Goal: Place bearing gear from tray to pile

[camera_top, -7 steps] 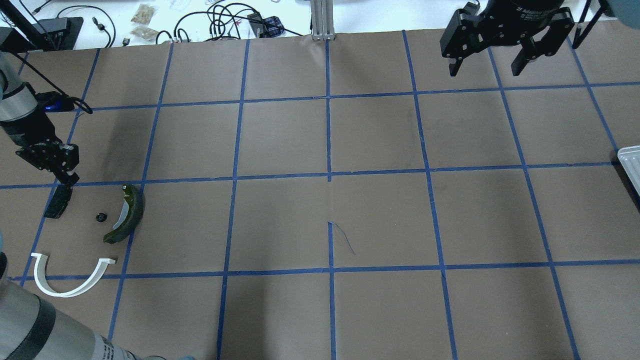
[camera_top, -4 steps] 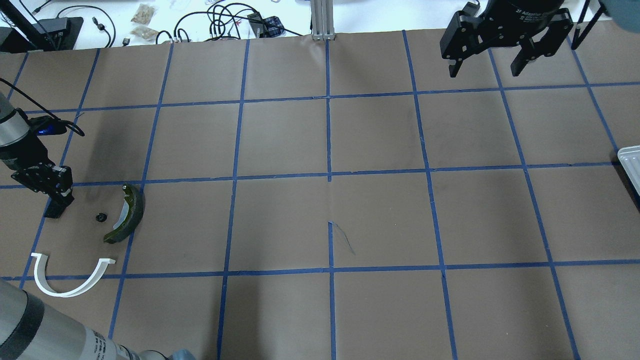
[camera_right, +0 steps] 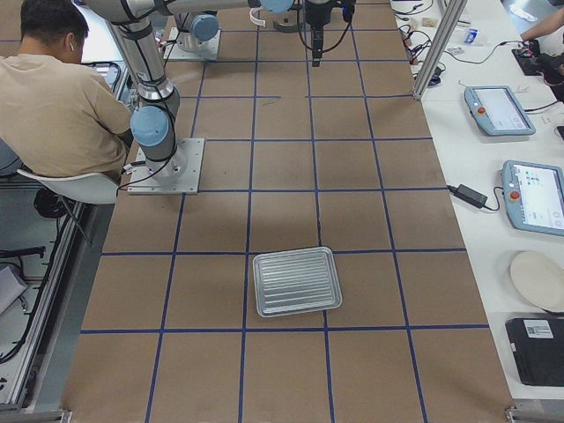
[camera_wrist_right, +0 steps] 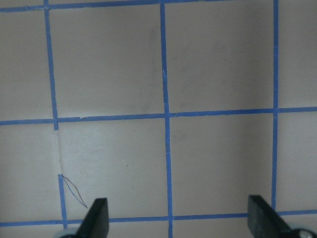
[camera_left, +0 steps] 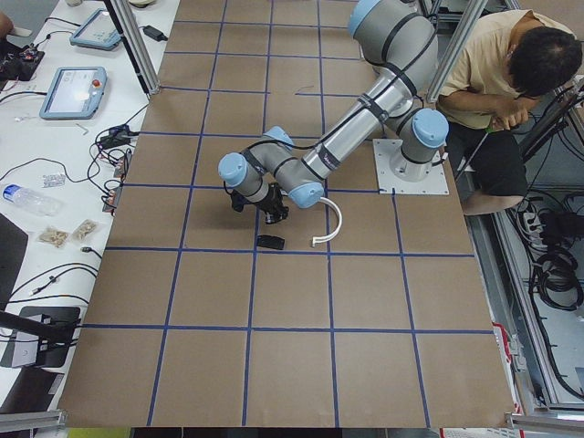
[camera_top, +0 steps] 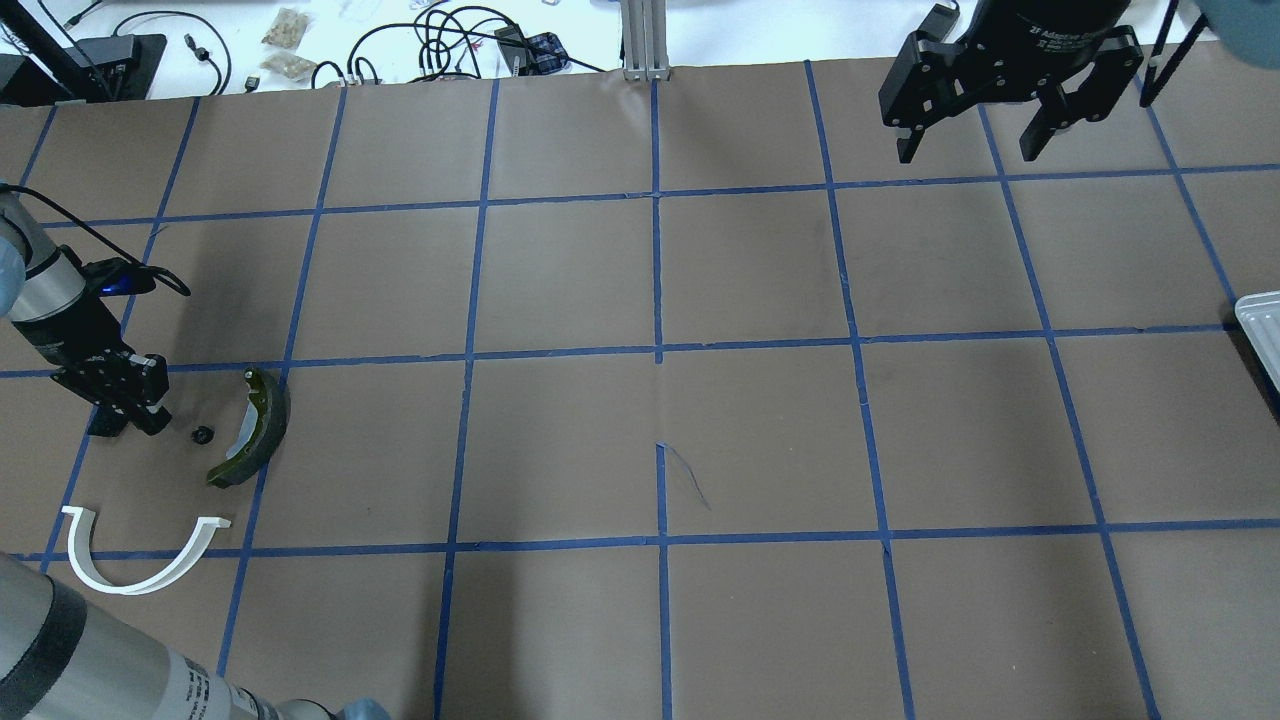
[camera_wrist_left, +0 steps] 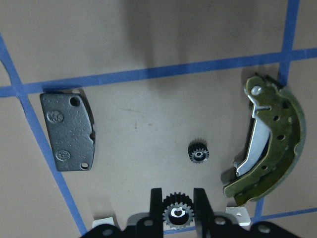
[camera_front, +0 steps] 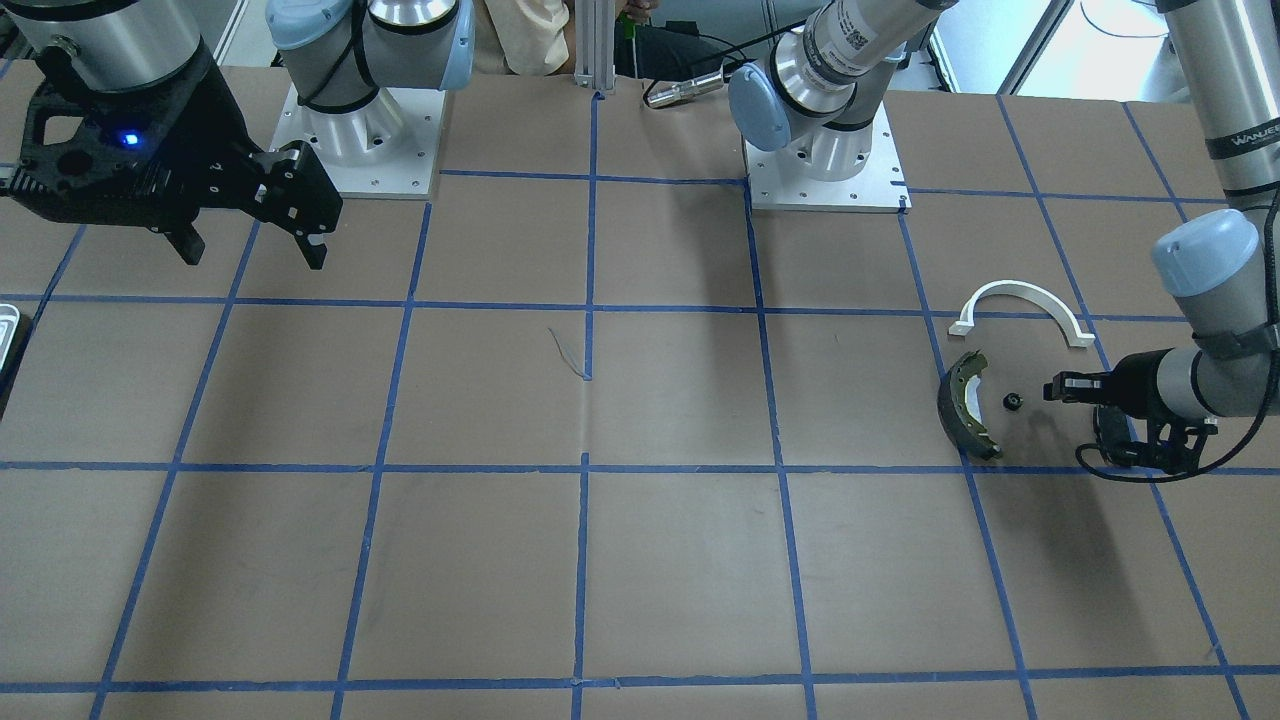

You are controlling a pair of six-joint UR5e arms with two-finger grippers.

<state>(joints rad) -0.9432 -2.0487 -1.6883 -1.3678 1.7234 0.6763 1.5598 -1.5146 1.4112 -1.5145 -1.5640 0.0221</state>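
Note:
My left gripper (camera_wrist_left: pixel 177 210) is shut on a small black bearing gear (camera_wrist_left: pixel 177 215) and holds it above the pile. In the overhead view the left gripper (camera_top: pixel 152 417) is just left of a second small black gear (camera_top: pixel 203 434) lying on the table, which also shows in the left wrist view (camera_wrist_left: pixel 199 151). The pile holds an olive-and-black brake shoe (camera_top: pixel 255 425), a white half-ring arc (camera_top: pixel 140 560) and a flat black brake pad (camera_wrist_left: pixel 68 131). My right gripper (camera_top: pixel 985 135) is open and empty at the far right. The silvery tray (camera_right: pixel 297 280) is empty.
The tray's corner (camera_top: pixel 1262 325) shows at the overhead view's right edge. Cables and small items lie beyond the table's far edge (camera_top: pixel 440 40). A seated person (camera_right: pixel 62 97) is beside the robot bases. Blue tape lines grid the brown table.
My left gripper has moved nearer and slightly right, over the brake pad, ending beside the gear on the table. The right gripper has barely moved.

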